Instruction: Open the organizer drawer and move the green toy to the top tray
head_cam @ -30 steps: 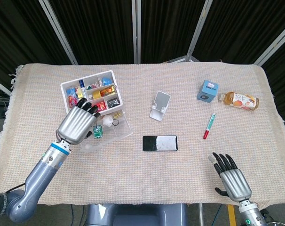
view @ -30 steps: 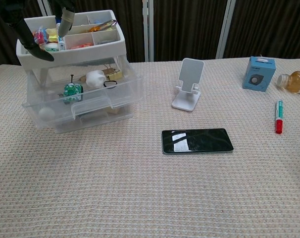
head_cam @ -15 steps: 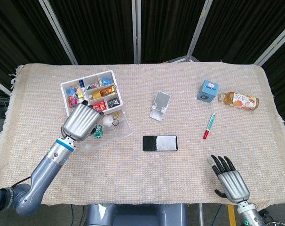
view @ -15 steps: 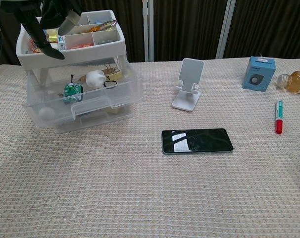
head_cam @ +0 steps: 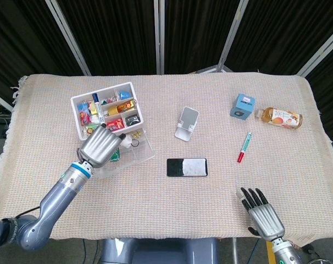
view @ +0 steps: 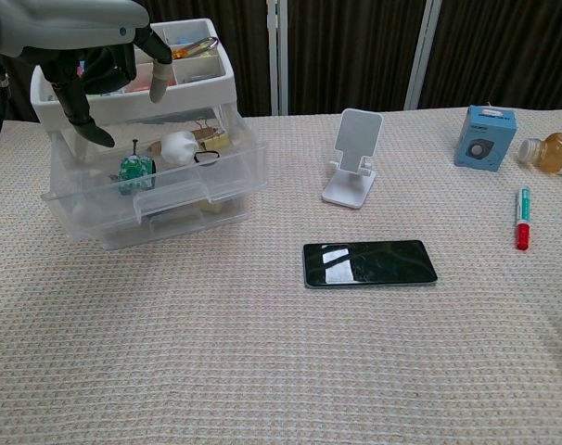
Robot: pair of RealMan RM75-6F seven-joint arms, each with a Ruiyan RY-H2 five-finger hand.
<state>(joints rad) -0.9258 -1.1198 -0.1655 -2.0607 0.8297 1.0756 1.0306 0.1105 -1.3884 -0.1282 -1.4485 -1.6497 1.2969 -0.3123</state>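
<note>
Bright, even overhead light, soft shadows, glare on phone screen, both views sharp.

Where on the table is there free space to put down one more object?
Free cloth lies between the phone and the robot hand near the front edge, also behind the phone stand. It is crowded around the organizer, and by the blue box, bottle and marker.

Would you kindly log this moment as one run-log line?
drawer: open | green toy: in drawer | left hand: open above drawer | right hand: open, idle
</note>
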